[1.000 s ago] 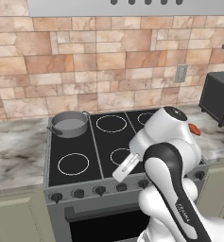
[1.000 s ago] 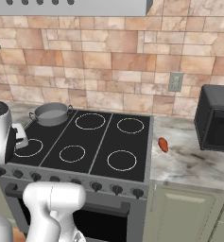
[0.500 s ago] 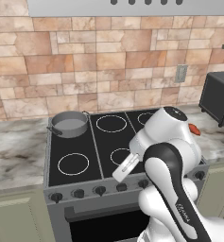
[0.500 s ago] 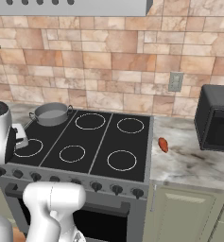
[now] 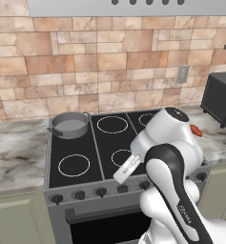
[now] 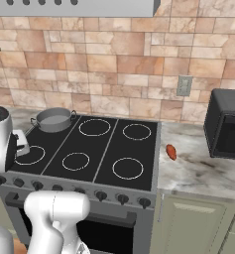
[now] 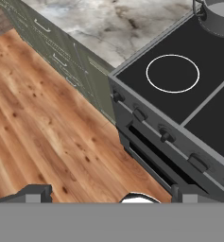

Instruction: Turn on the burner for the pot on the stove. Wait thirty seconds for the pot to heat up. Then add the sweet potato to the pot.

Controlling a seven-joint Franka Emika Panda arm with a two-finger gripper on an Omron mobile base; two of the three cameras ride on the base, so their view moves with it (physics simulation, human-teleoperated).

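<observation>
Hand view: my two-finger gripper [image 7: 106,194] gapes wide and empty above the black-topped grey steel stove's [image 7: 179,113] knobs; the shallow grey metal pot [image 5: 69,125] sits rear-left.

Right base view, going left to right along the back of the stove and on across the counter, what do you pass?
Pot → the bare back burner rings of the stove → sweet potato on the marble counter → black microwave.
</observation>
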